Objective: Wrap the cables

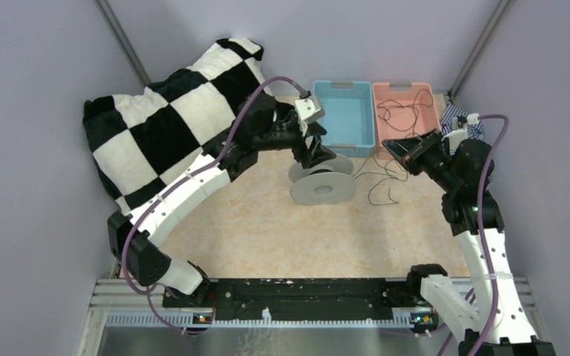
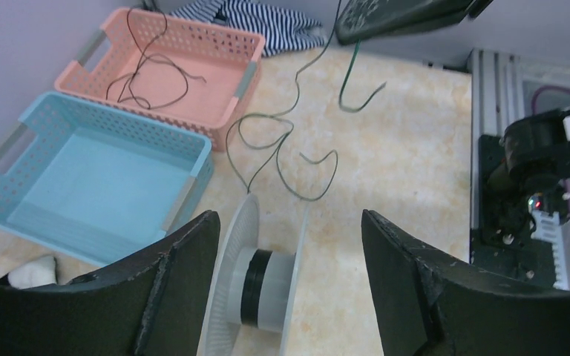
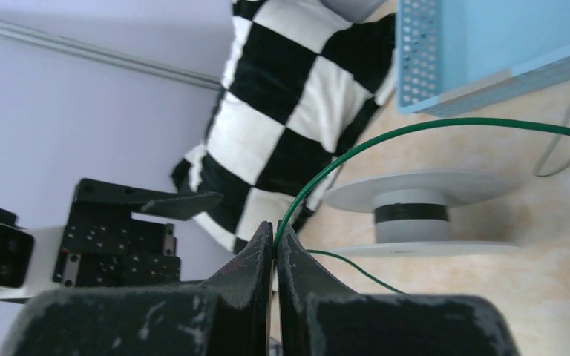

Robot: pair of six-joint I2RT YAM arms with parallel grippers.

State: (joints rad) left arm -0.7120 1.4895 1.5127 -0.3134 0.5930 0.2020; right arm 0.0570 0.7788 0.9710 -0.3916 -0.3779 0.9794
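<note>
Top view, left to right. Checkered pillow propped in the 10 o'clock corner of the table. Left gripper just past centre, directly over the grey spool. In the left wrist view, jaws spread wide with the spool between the fingers. Dark band of tape on the hub. Can't tell if either flange is touched. Blue basket at 12 o'clock, pink basket right against its 3 o'clock side. Other cable lying in loose loops inside the pink one. Cable, thin and dark green up close, snaking over the tabletop at 3 o'clock of the spool, between spool and right gripper. In the right wrist view, right gripper pinched fully closed on that cable, strand arcing away from the tips toward 2 o'clock. Striped cloth bunched at 3 o'clock of the pink basket, near the wall.
</note>
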